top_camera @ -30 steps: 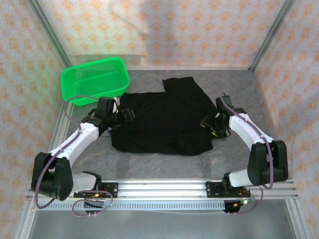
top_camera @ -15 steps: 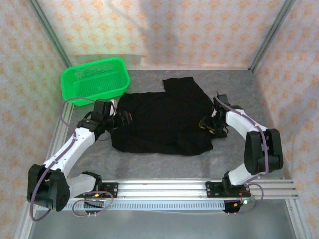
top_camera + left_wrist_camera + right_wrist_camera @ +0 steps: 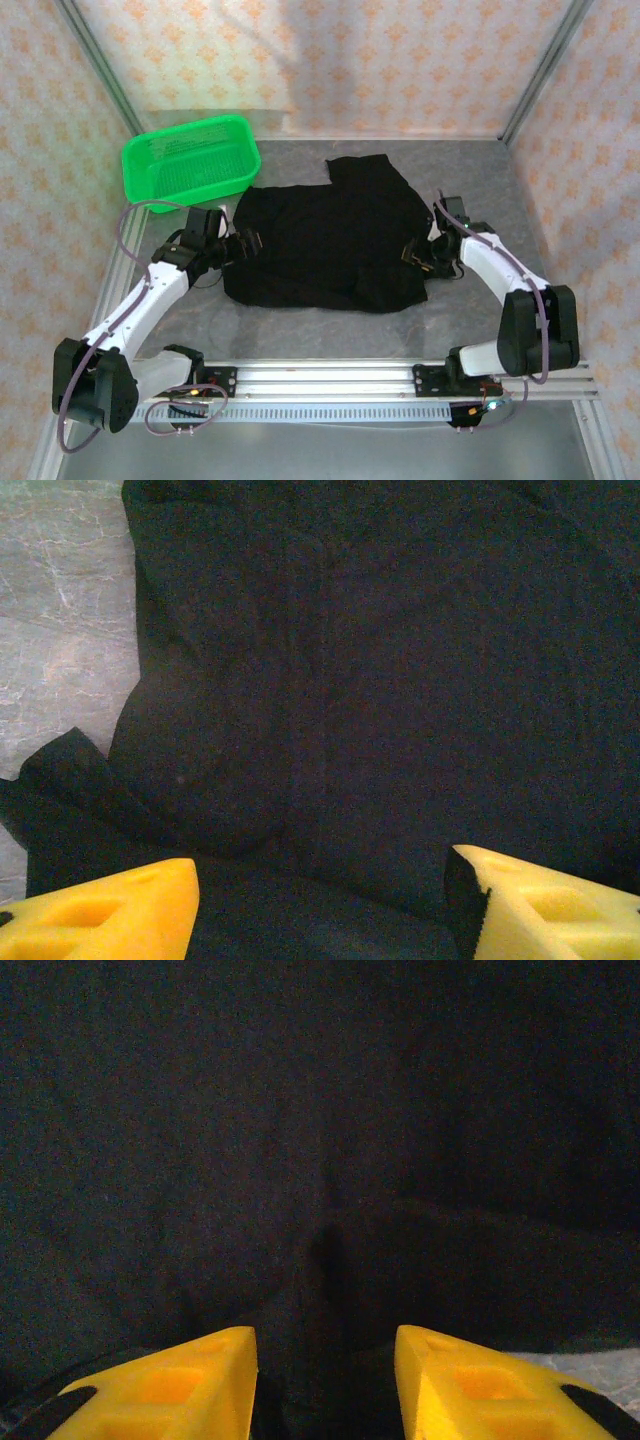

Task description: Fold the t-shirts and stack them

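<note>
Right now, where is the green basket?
In the top view, the green basket sits at the far left corner of the table, just beyond the left gripper, its near right corner close to the black t-shirt.

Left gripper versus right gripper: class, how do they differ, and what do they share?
The left gripper holds its jaws wide apart; the right gripper holds them closer. The left gripper is at the t-shirt's left edge, near the green basket; the right gripper is at its right edge. Both have yellow jaws over black cloth.
</note>
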Available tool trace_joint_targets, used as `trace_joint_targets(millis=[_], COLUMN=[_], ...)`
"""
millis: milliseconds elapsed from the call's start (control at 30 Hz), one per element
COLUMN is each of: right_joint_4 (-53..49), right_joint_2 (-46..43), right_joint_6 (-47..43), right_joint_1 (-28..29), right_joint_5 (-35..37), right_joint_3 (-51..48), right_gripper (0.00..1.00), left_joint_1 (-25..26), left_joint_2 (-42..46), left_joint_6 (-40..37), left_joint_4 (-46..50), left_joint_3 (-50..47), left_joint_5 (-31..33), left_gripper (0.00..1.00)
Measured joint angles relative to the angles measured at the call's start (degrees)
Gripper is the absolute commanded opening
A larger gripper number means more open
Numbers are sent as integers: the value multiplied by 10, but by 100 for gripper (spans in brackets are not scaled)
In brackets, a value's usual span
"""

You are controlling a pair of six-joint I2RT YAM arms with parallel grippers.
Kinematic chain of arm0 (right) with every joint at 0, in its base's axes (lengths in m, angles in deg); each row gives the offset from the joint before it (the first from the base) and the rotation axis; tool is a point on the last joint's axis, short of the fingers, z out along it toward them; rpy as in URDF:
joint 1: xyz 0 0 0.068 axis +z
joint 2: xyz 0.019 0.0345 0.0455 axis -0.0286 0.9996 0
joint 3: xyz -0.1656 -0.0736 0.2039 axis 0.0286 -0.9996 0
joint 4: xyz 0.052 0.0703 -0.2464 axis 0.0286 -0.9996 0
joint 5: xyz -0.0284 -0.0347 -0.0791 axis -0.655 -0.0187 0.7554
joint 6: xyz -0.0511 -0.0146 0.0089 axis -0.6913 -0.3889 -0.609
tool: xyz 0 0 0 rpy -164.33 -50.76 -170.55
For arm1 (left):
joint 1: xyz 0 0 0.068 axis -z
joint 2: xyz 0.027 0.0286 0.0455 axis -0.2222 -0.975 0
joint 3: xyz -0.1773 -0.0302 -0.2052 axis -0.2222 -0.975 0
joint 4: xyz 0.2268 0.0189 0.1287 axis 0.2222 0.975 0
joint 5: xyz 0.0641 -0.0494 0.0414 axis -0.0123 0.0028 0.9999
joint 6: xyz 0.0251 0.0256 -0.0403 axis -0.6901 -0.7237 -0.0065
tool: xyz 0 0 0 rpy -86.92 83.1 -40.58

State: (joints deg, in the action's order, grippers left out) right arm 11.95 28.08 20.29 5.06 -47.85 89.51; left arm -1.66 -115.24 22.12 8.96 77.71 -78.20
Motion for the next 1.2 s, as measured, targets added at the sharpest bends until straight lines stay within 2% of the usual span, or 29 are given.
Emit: trace_joint_targets(millis=[567, 1000, 1200], right_joint_4=[-2, -17, -25], right_joint_2=[-36, -55, -61], right_joint_6=[-19, -33, -38], right_joint_1=[0, 0, 0], right_joint_5=[-17, -13, -12], right_joint_3=[-28, -34, -34], right_gripper=[50, 48, 38], left_joint_1=[0, -1, -5], left_joint_2=[0, 0, 0], left_joint_6=[-4, -5, -8], left_joint_4=[2, 4, 11], left_joint_3=[-11, -11, -11], left_joint_5=[4, 6, 13], left_gripper=[68, 68, 68])
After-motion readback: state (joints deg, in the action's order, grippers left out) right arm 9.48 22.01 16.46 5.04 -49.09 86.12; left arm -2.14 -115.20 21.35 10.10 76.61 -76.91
